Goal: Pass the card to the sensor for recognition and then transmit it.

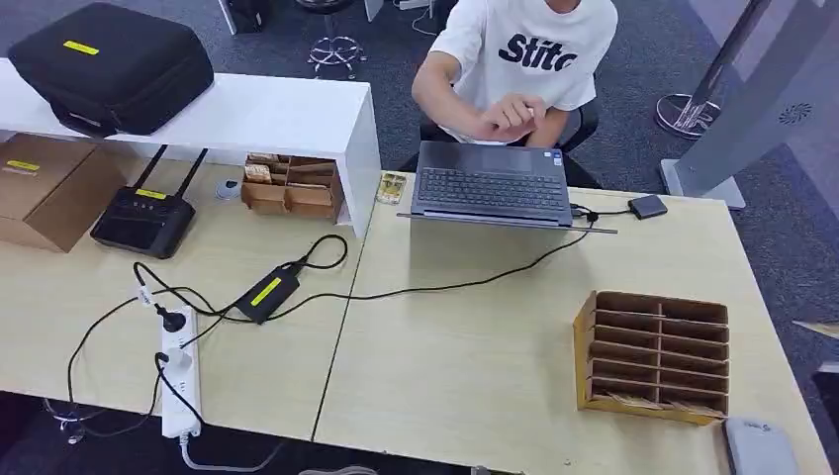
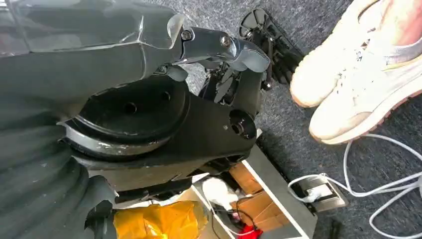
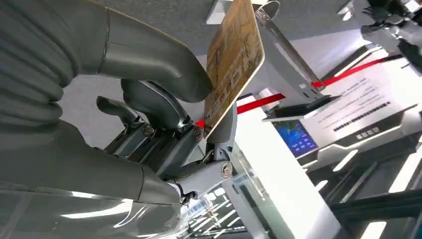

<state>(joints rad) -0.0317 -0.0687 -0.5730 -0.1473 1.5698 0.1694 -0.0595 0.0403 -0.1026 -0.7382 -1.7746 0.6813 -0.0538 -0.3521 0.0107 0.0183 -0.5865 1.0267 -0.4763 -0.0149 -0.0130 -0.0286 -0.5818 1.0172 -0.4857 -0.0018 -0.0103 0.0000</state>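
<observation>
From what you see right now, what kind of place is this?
Probably an office or test workspace: a person sits at a laptop on a light wooden table, with a power strip and cardboard sorting rack.

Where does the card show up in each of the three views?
Head view: probably the card, a tan sliver at the right edge; too little shows to be sure.
Left wrist view: not in it.
Right wrist view: upper middle, pinched by the right hand.
Shared landmark: the slanted grey stand, apparently the same one in the head and right wrist views.
</observation>
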